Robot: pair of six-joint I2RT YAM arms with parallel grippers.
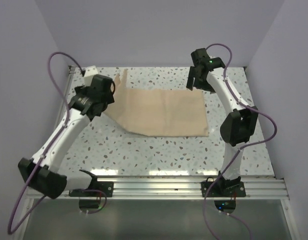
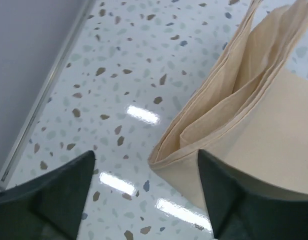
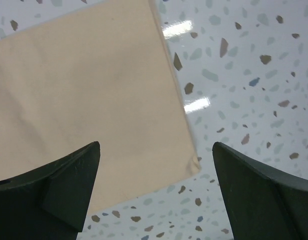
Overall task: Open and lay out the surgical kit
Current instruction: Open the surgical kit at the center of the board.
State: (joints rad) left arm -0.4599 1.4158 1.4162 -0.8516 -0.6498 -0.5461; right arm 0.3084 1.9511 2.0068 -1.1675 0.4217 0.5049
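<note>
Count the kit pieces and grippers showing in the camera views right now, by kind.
beige cloth wrap: 1
Grippers: 2 (left gripper, right gripper)
Steel trays in view: 0
Instruments in view: 0
Total: 3

One cloth wrap (image 1: pixel 164 112), one speckled table (image 1: pixel 159 155), two hands: left hand (image 1: pixel 96 100), right hand (image 1: pixel 195 80).

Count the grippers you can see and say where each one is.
2. The left gripper is at the cloth's folded left end; the right gripper hovers above the cloth's far right corner. No others are in view.
</note>
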